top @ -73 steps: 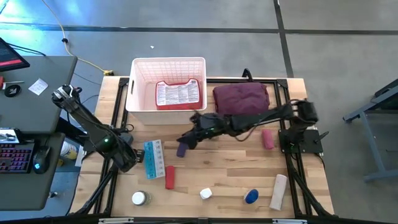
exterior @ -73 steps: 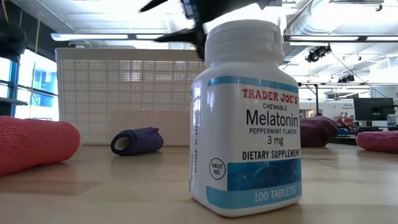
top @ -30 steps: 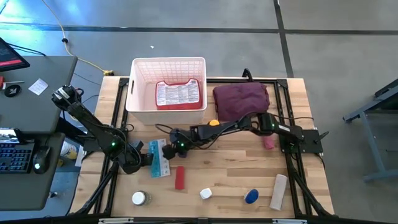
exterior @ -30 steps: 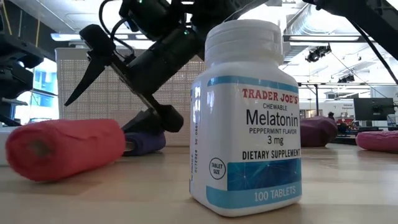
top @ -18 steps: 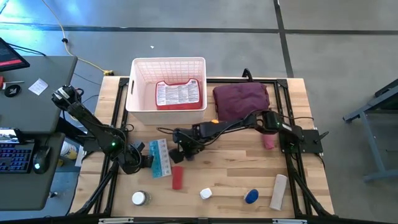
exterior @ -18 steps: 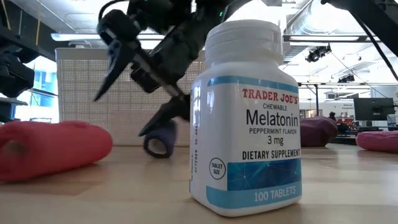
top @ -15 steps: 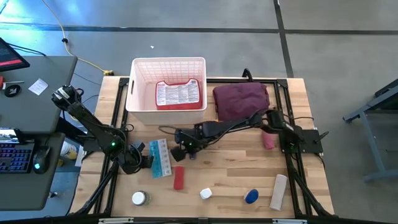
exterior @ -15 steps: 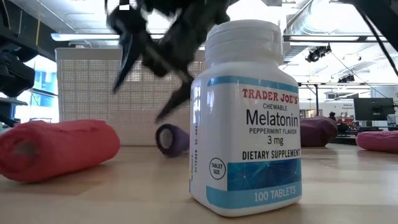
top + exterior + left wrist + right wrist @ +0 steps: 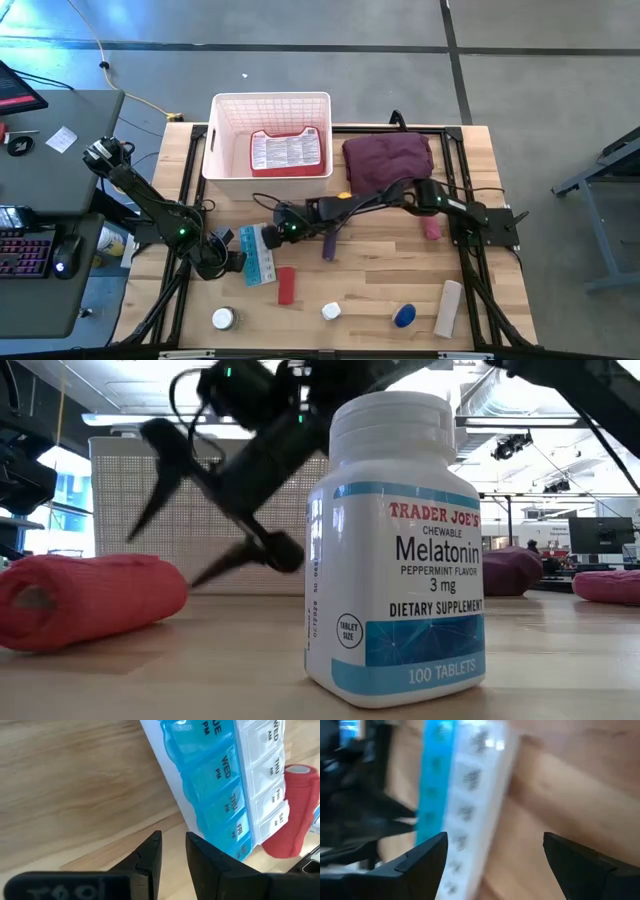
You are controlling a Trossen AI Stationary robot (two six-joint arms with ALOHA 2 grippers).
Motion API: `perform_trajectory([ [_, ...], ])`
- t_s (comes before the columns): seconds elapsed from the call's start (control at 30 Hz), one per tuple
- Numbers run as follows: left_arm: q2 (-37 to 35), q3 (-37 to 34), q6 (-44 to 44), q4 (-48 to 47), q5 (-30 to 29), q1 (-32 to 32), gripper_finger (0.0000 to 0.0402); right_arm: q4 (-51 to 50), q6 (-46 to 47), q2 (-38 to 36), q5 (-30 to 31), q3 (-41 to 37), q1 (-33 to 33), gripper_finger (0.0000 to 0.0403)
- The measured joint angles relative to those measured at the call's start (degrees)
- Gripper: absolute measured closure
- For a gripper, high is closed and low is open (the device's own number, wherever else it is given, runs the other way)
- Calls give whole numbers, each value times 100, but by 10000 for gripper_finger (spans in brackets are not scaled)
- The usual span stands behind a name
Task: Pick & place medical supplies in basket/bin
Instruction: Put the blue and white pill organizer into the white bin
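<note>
So from the high view the whole layout is seen: the white basket [image 9: 268, 145] sits at the far side of the surface [image 9: 370, 275] with the flat red first-aid case [image 9: 288, 152] already lying inside it, and a maroon cloth bundle [image 9: 388, 160] is parked just right of it. The right tool [image 9: 268, 234] is stretched across to the middle-left, jaws spread wide and empty, right at the far end of the blue-white pill organizer [image 9: 255, 254]. The purple roll [image 9: 329, 246] lies loose on the wood beside that arm. The left tool [image 9: 232, 262] is seen at the organizer's left edge, jaws narrow, gripping nothing.

The wrist views add detail the overhead can't: the left one shows day labels on the organizer [image 9: 235, 785] and the red roll [image 9: 290, 815] beyond it, with the narrow gap between the fingers [image 9: 150, 857]. The right one is blurry, but the wide-apart fingers [image 9: 427, 857] are clear.

Only the low view lets the melatonin bottle [image 9: 395, 550] label be read. The white roll [image 9: 447, 308], blue-capped item [image 9: 404, 316] and small jar [image 9: 224, 319] are only caught from above.
</note>
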Motion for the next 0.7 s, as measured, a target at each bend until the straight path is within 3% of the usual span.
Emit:
perform_trajectory([
  [0.3,0,0,16,-100,-347,0,277,728,-85,228,216,20,135,85],
  [0.53,4,4,107,-143,-549,-2,277,1674,411,742,-297,44,357,85],
  [0.7,2,4,107,-174,-610,-2,277,1935,539,802,108,34,404,85],
])
